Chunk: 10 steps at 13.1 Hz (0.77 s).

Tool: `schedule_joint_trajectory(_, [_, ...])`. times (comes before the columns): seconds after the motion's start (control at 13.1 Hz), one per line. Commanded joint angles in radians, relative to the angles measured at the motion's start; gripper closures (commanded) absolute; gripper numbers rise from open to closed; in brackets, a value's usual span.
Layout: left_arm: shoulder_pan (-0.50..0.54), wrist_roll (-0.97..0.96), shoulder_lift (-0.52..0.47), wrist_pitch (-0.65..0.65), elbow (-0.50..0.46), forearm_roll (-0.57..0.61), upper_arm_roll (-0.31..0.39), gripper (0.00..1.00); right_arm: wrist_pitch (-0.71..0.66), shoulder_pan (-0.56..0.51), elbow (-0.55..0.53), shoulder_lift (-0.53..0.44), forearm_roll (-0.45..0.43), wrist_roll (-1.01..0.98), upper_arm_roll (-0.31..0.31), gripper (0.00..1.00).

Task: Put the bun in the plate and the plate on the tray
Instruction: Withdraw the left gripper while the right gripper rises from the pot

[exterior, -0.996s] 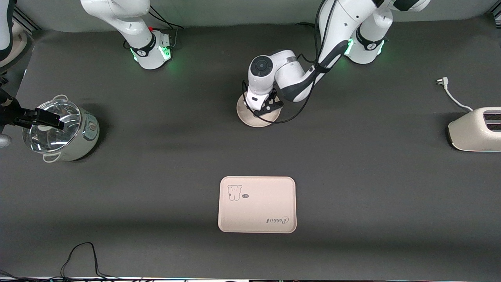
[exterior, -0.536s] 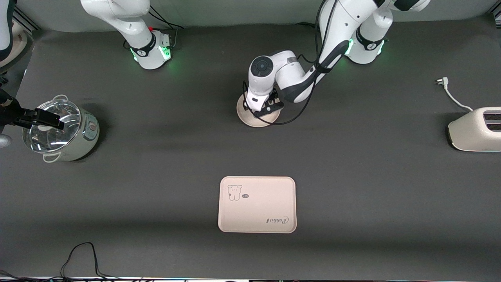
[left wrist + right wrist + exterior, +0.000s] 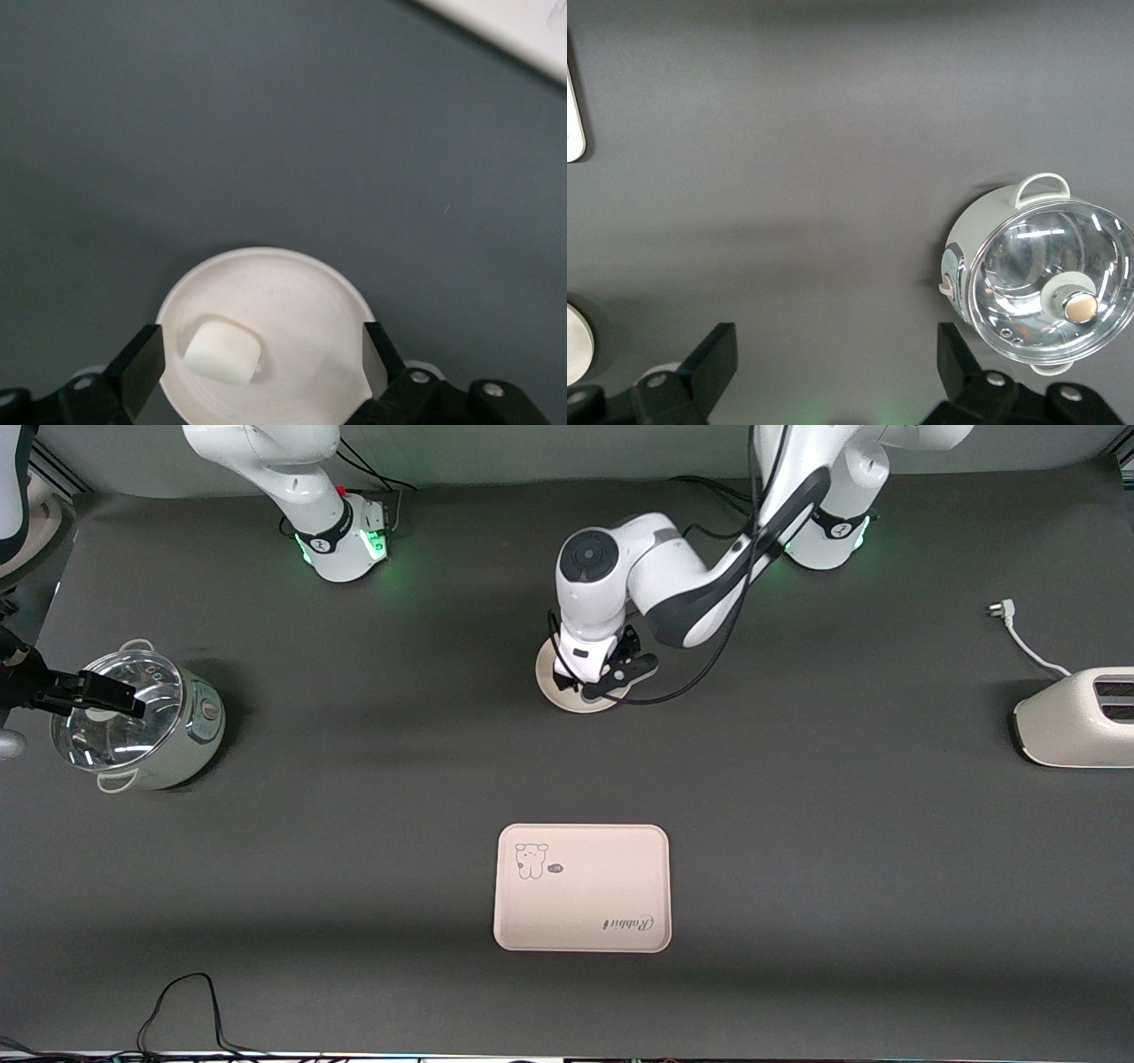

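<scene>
Bun (image 3: 222,352) sits inside the plate (image 3: 301,292), off to one side of the plate's middle, with nothing touching it. The left pincer (image 3: 263,356) hangs well above that plate with its fingers (image 3: 142,365) spread wide apart, nothing between them and the bun far below. From across the room the left pincer (image 3: 600,679) covers most of the plate (image 3: 562,699), which rests on the dark worktop (image 3: 797,850) near the robots' bases, about midway between the two arms.

The tray (image 3: 582,887) lies flat on the worktop, well apart from the plate and nearer to the front camera, with its bear drawing and script showing; nothing lies on it.

The right arm waits, and its right pincer (image 3: 837,365) is up high with its fingers apart and nothing between them; the worktop lies under it. A pot with a glass lid (image 3: 135,719) stands at the right arm's end of the worktop, and a cream toaster (image 3: 1076,718) with its white cord (image 3: 1019,638) at the left arm's end.
</scene>
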Motion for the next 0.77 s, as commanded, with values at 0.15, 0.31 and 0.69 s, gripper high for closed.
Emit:
schedule_joint_trajectory(0.15, [0.193, 0.134, -0.036, -0.181, 0.164, -0.052, -0.005, 0.0, -0.007, 0.006, -0.001, -0.007, -0.001, 0.025, 0.006, 0.0])
schedule_joint_trajectory(0.31, [0.302, 0.293, -0.036, -0.278, 0.223, -0.062, -0.002, 0.0, -0.015, 0.026, -0.003, -0.018, 0.046, 0.03, 0.008, 0.0])
schedule_joint_trajectory(0.69, [0.534, 0.743, -0.071, -0.458, 0.327, -0.051, 0.006, 0.0, -0.016, 0.223, -0.046, -0.073, 0.063, 0.256, 0.008, 0.0])
